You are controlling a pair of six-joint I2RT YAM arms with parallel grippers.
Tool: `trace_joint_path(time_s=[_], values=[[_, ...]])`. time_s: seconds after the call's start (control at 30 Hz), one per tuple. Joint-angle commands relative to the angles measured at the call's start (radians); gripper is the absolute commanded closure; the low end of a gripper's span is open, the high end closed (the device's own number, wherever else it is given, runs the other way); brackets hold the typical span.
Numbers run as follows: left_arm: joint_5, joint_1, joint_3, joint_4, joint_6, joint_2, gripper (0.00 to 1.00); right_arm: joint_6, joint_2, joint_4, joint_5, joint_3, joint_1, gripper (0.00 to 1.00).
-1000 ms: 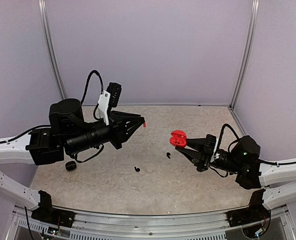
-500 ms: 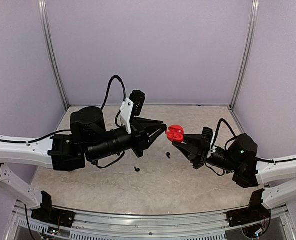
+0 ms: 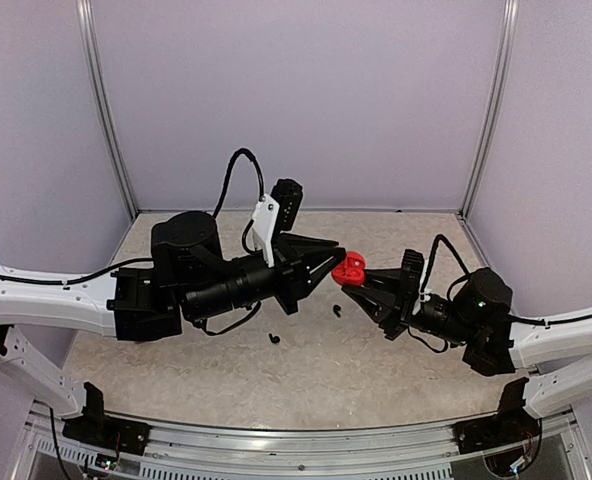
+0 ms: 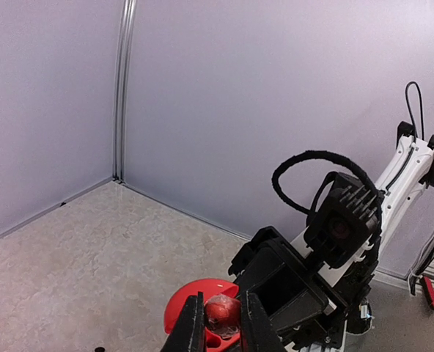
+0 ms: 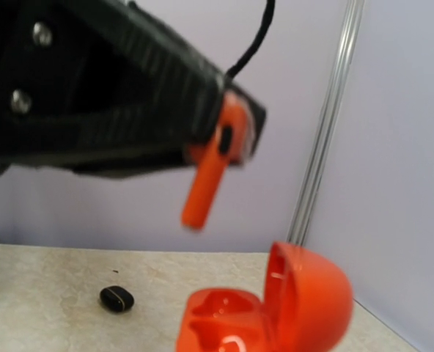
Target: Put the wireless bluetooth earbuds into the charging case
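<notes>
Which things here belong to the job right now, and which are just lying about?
In use:
red earbud, in left hand
open red charging case, in right hand

Lying about on the table:
black earbud
second black earbud
closed black case

Two arms meet tip to tip above the middle of the table.
The left gripper reaches in from the left, the held earbud pinched at its tips just above the open charging case, which the right gripper grips from the right. On the table, one loose earbud lies almost beneath the case, the other loose earbud nearer and further left. A second case lies well apart, past the left gripper.
</notes>
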Motion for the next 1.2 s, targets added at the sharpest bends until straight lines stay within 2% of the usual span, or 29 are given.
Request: trace_joint_path(time_s=[0.0,0.93,1.17], values=[[0.02,-0.008,0.034,0.024,0.018,0.021,0.9,0.034,-0.001,0.037,-0.009,0.034,0.01,0.98],[-0.018,-0.008,0.03,-0.04,0.053,0.037,0.9,0.08,-0.035,0.02,0.007,0.035,0.01,0.98],[-0.059,-0.018,0.038,-0.072,0.083,0.044,0.9,0.105,-0.035,-0.03,0.113,0.058,0.009,1.0]])
